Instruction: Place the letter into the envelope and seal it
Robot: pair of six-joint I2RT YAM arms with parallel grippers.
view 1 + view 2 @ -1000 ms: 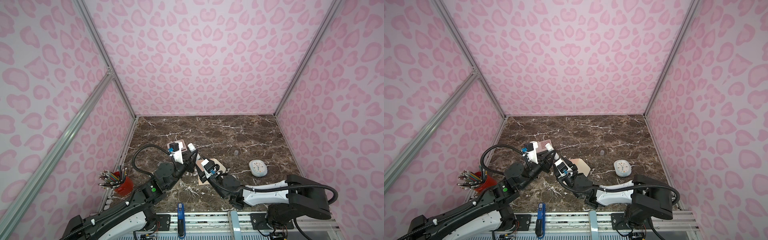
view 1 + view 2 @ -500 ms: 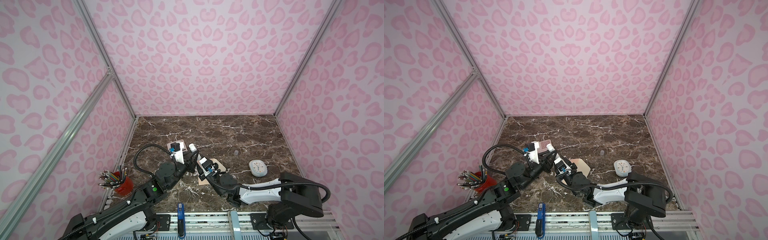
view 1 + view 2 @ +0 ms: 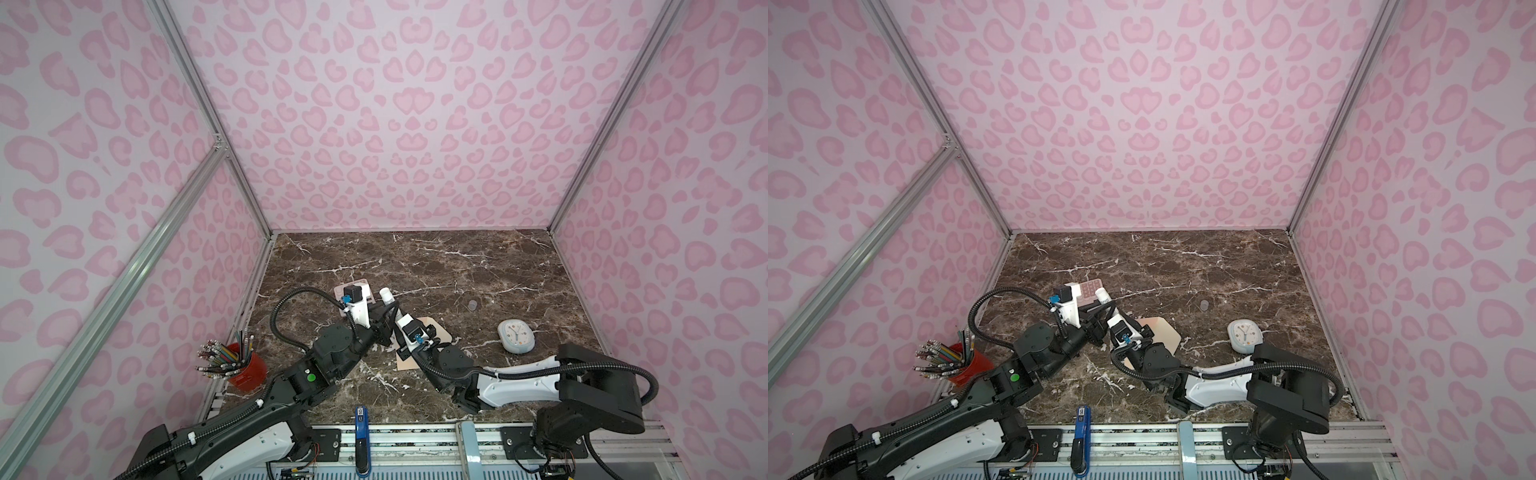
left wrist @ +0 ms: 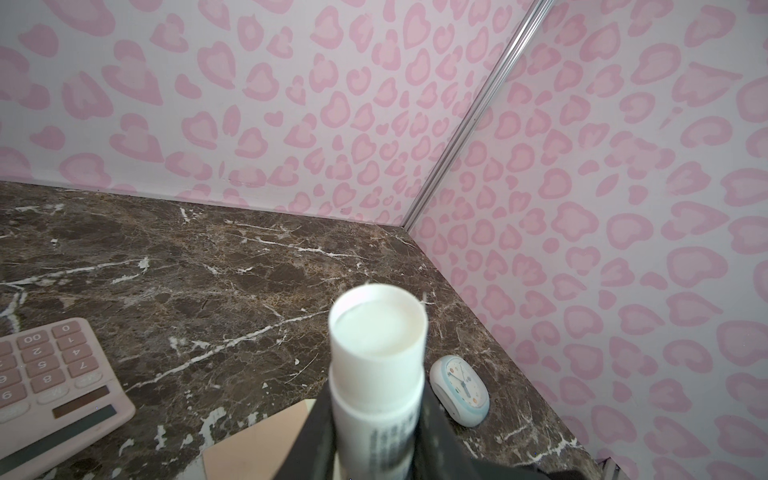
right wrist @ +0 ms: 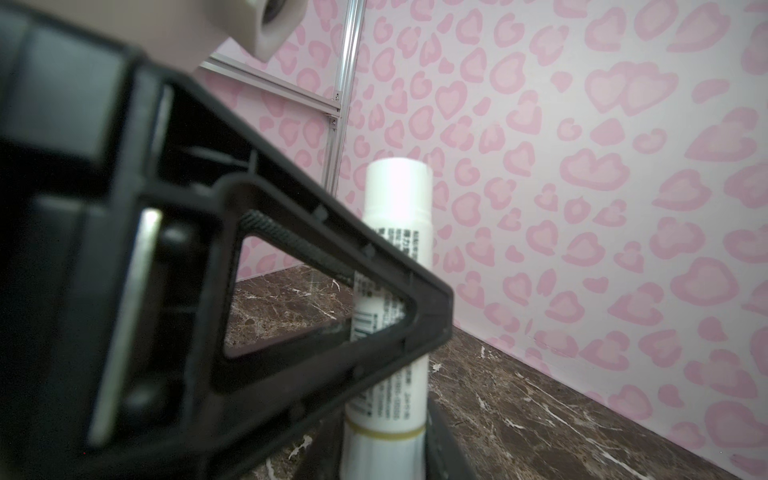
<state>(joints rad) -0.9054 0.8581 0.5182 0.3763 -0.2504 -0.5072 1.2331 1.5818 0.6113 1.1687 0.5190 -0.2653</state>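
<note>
Pink heart-spotted walls close three sides of the dark marble tabletop. Toward its front edge, a little left of the middle, lies the envelope, flat and partly covered from above. The letter shows in no view, so I cannot tell whether it is already inside.

Over the envelope's left end, the left gripper is clamped on an uncapped glue stick, which stands nearly upright. Since a second ago the right gripper has been closing and is now at the base of the tube. One dark finger lies against the tube. The second finger is hidden, so I cannot tell if this grip is complete. I judge that sealing is being prepared, perhaps by turning the glue out.

Further out, a pink calculator sits toward the left edge and a small clock toward the right edge. A grey cap lies between them, and a red pencil cup stands at the front left corner.
</note>
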